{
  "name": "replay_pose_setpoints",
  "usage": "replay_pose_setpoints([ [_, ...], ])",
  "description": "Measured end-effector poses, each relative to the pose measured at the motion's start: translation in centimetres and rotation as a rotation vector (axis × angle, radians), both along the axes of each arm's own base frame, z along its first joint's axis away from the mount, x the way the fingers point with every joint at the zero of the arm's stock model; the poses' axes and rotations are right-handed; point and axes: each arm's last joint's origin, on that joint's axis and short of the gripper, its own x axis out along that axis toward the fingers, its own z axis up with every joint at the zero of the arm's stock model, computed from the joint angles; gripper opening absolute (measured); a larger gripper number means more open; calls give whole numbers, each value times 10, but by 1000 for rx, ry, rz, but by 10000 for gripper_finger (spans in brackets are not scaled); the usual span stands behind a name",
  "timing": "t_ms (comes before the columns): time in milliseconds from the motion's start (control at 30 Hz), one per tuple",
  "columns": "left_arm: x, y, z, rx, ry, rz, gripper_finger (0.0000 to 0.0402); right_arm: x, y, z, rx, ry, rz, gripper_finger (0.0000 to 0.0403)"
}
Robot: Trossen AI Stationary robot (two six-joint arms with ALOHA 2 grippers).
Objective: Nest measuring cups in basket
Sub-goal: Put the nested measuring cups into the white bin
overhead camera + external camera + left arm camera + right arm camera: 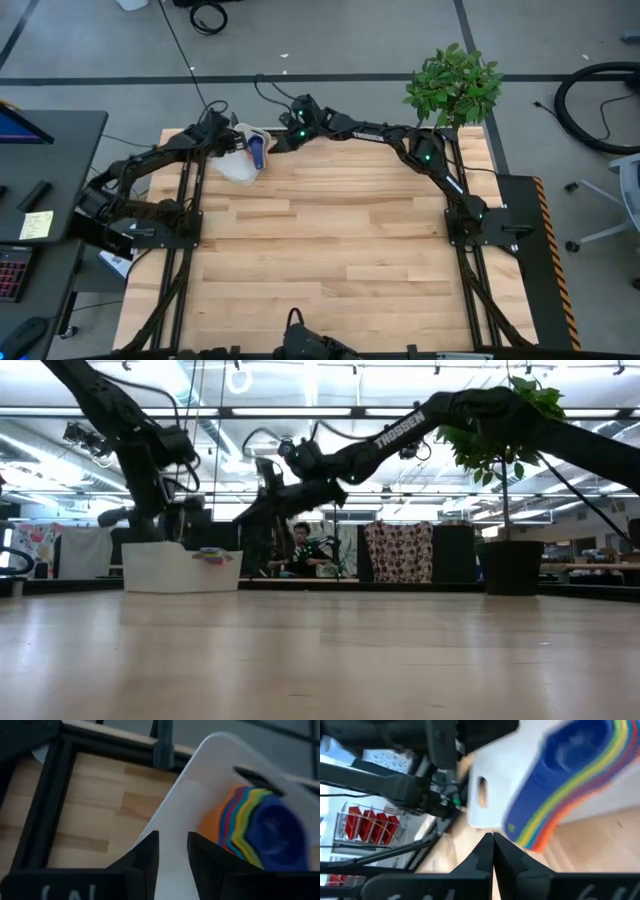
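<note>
Your basket [238,163] sits at the far left corner of the tabletop [340,250], and the measuring cups [260,827] lie nested inside it, dark blue on top with yellow, green, red and orange rims showing beneath. Your left end effector [172,851] hangs over the basket's wall with its fingers slightly parted, gripping nothing as far as the blurred wrist view shows. Your right end effector [493,845] is closed and empty, hovering just beside the cup handles. A potted plant [455,85] stands at the far right corner.
</note>
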Motion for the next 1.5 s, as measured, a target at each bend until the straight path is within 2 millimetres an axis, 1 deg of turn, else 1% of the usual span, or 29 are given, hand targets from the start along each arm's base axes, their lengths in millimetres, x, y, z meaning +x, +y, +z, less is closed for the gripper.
replay_pose_setpoints([
  [100,-5,-6,15,41,-50,-8,107,-6,-1,21,-41,-37,2,10],
  [233,-11,-17,33,95,-112,-30,107,-15,-3,43,-114,-49,2,10],
  [333,-16,-27,42,100,-111,-81,107,-27,-2,64,-190,-36,-8,10],
  [400,-20,-33,40,44,-97,-104,107,-36,1,78,-253,0,-18,10],
  [467,-22,-42,35,-66,-84,-108,107,-46,5,86,-301,75,-32,10],
  [567,-22,-58,27,-223,-45,-152,107,-59,12,90,-325,218,-45,10],
  [633,-18,-67,25,-276,-30,-177,107,-64,17,86,-332,308,-56,10],
  [700,-9,-74,25,-293,-59,-209,107,-66,18,80,-330,382,-71,10],
  [800,10,-82,29,-271,-165,-296,107,-63,19,72,-323,404,-65,10],
  [900,34,-87,34,-189,-259,-370,107,-62,21,69,-325,405,-54,10],
  [967,46,-87,34,-115,-275,-372,107,-60,23,69,-342,400,-45,10],
  [1033,58,-84,31,-74,-295,-357,107,-60,24,68,-337,396,-34,10],
  [1133,75,-77,15,-107,-303,-371,107,-60,24,68,-334,395,-34,10],
  [1233,96,-71,-1,-130,-360,-405,107,-60,23,68,-334,398,-38,10],
  [1333,117,-65,-12,-107,-460,-441,107,-61,24,68,-330,404,-35,10],
  [1400,126,-64,-18,-90,-489,-459,107,-61,24,68,-326,410,-35,10],
  [1500,131,-63,-34,-103,-440,-445,107,-61,24,68,-327,409,-34,10],
])
